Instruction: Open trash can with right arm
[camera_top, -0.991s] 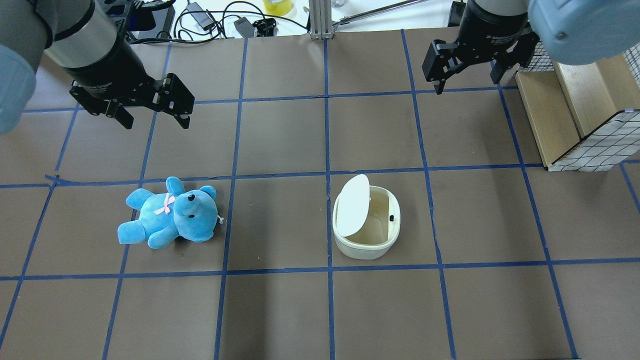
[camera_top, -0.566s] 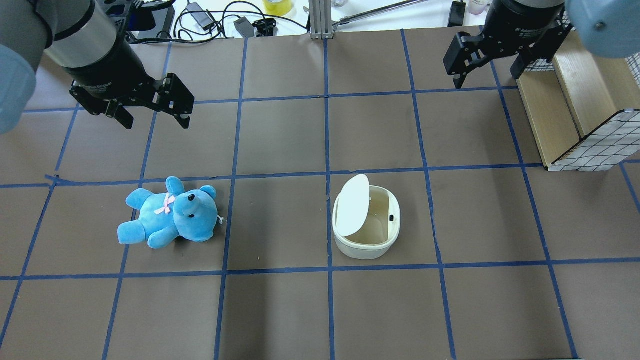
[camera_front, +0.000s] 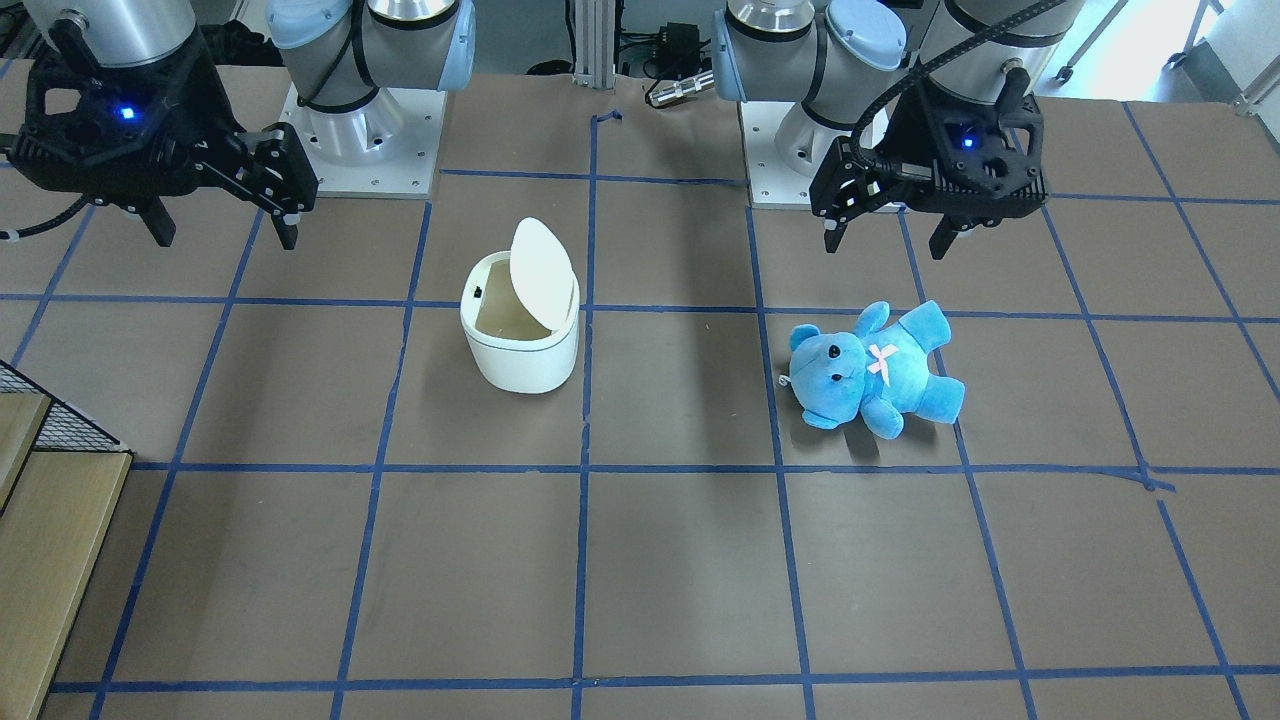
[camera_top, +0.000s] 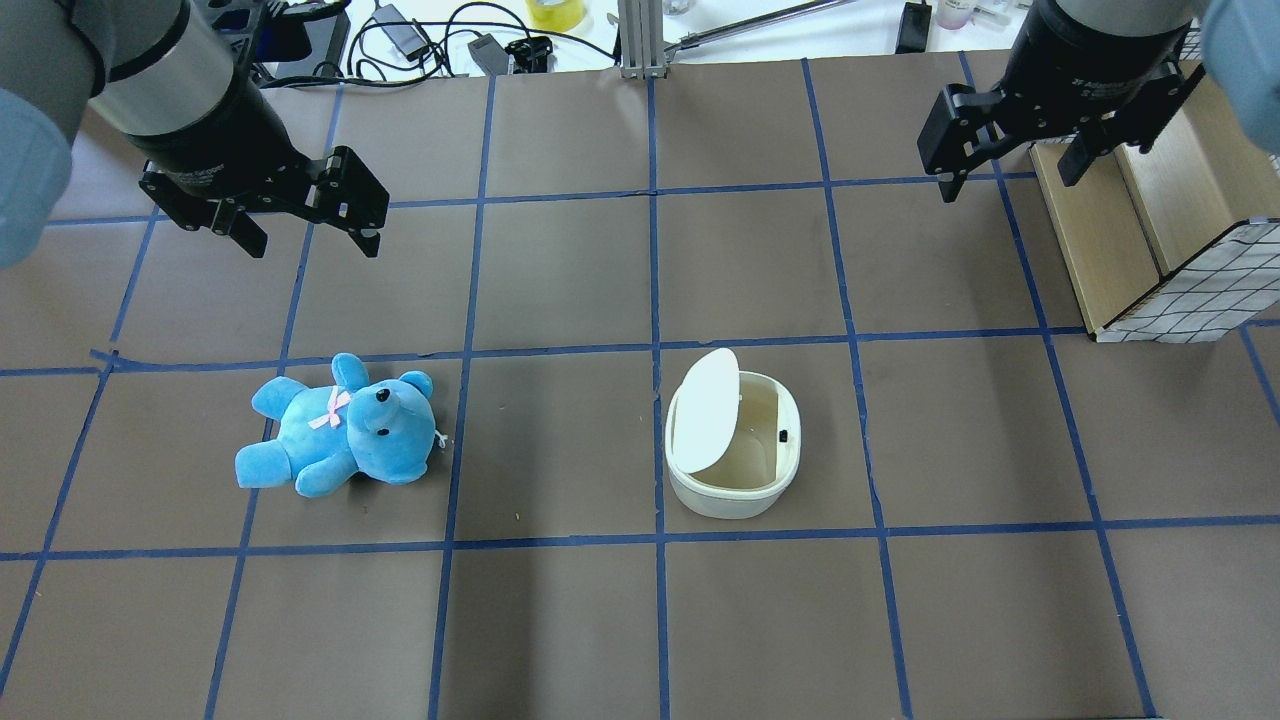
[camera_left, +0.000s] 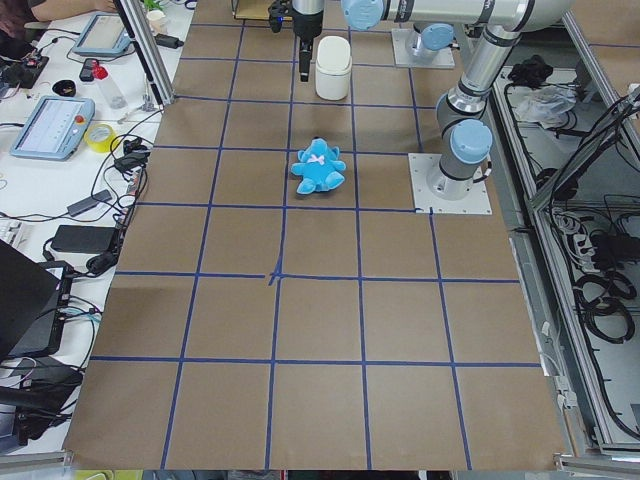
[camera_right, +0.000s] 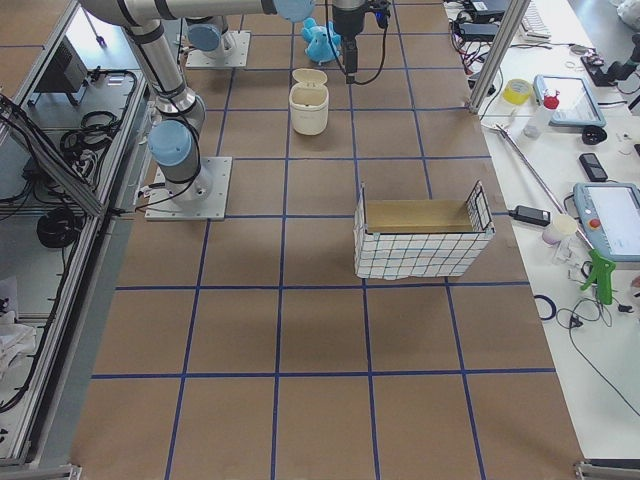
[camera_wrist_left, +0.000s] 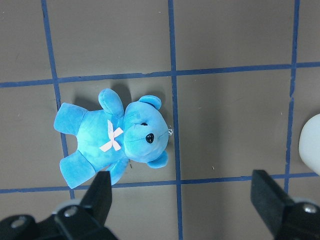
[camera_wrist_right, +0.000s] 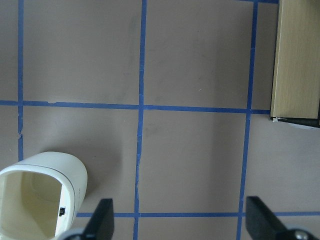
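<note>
- White bin (camera_top: 728, 498) stands on the brown table (camera_top: 560, 280), low and well apart from the right claw (camera_top: 1007, 183), off toward the side where the left claw (camera_top: 312, 242) hangs
- Lid (camera_top: 706, 408) is tipped up on edge along the bin's side farthest from the right claw, the beige inside bare to view
- Right claw is empty, jaws spread wide, high over the table; its wrist view catches the bin only at a lower corner, outside the span of the fingers (camera_wrist_right: 102, 222)
- Wooden crate (camera_top: 1110, 240) with wire mesh sits just beside the right claw, on its side away from the bin
- Left claw is empty too, jaws spread, with the blue bear (camera_top: 335, 440) on the table below it, touching nothing
- Step in hand, as I judge it: the opening looks done, since the lid is already up and the right claw is clear of the bin
- Next move, by my reckoning, calls for little: keep the right claw off the lid so it is not knocked shut, and mind the crate close by; should the lid drop, the claw would have to come down at the bin's near rim and work the lid edge up
</note>
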